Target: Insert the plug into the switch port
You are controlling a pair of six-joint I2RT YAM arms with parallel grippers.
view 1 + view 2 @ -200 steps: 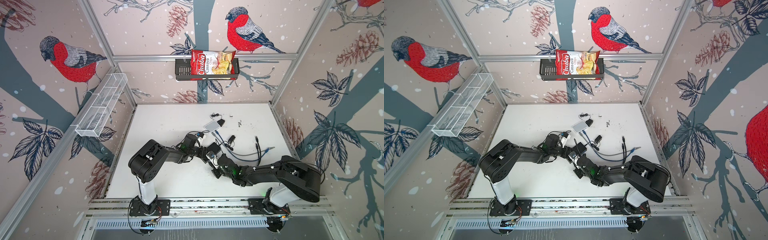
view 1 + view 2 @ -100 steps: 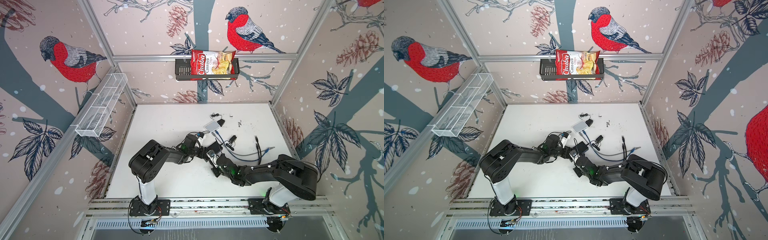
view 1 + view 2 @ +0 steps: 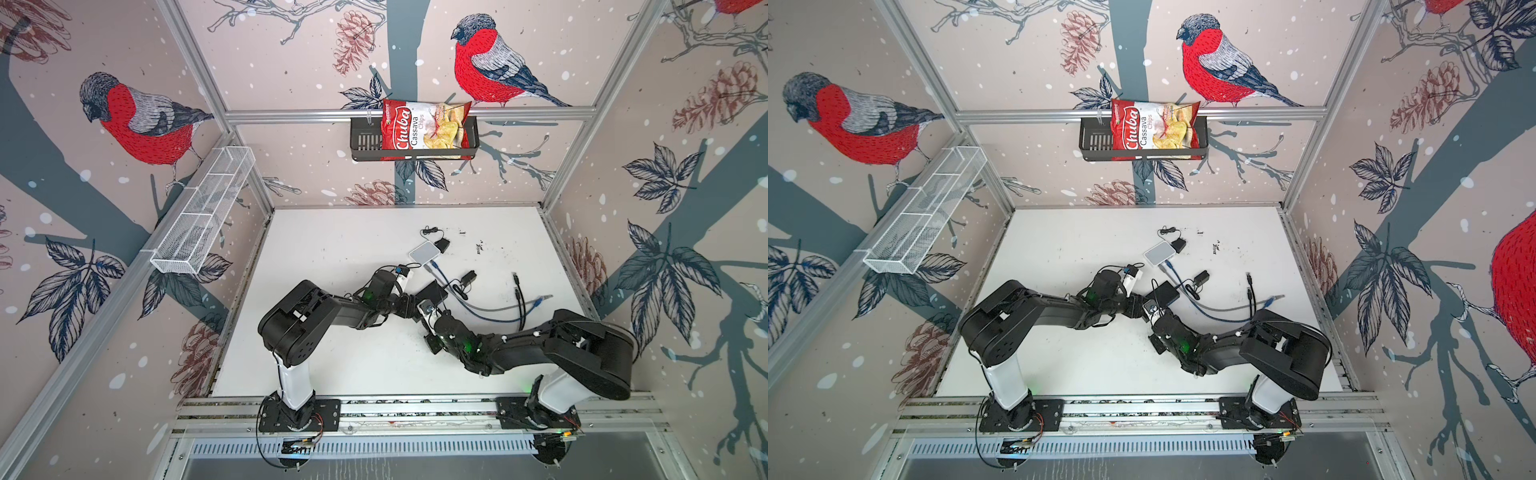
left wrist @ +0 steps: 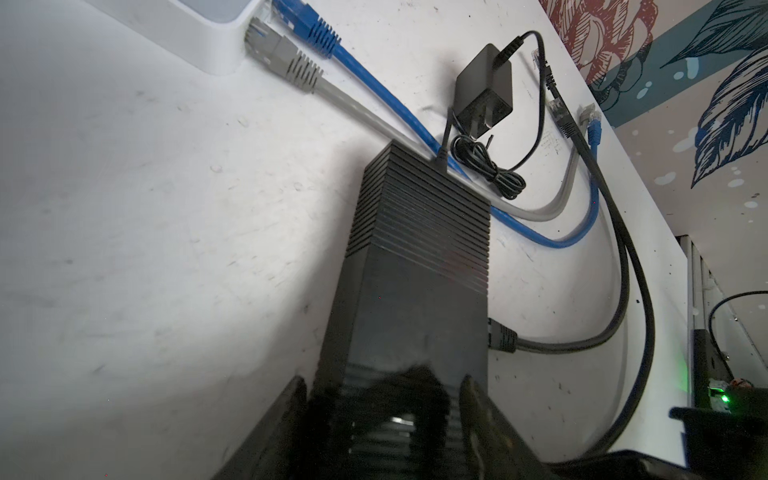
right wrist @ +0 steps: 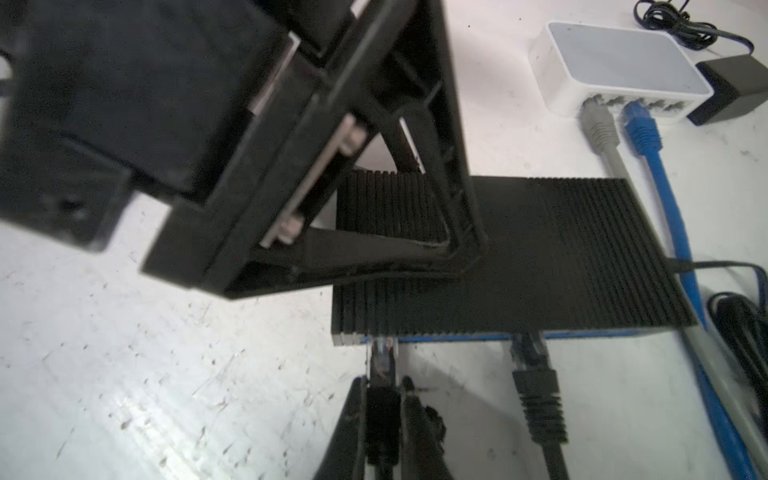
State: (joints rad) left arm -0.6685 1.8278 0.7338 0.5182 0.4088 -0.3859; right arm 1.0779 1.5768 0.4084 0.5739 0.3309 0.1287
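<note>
The black ribbed switch [image 3: 432, 292] [image 3: 1166, 292] lies flat mid-table. My left gripper [image 4: 384, 399] [image 3: 411, 305] is part open across one end of the switch [image 4: 419, 249], a finger on each side. My right gripper [image 5: 383, 399] [image 3: 436, 316] is shut on the black plug [image 5: 382, 361]. The plug's clear tip meets the blue-edged port face of the switch [image 5: 561, 257], at the end nearest the left gripper. How deep it sits I cannot tell. A second black plug [image 5: 530, 357] sits in a port further along.
A white hub [image 3: 424, 252] [image 5: 615, 62] lies behind the switch, with a grey cable [image 5: 598, 124] and a blue cable [image 5: 642, 124] plugged in. A black power adapter [image 3: 467, 276] [image 4: 484, 89] and loose cable ends [image 3: 516, 286] lie to the right.
The right arm has edged slightly left toward the switch. The left arm has stayed put, and the switch has shifted slightly to the right.
</note>
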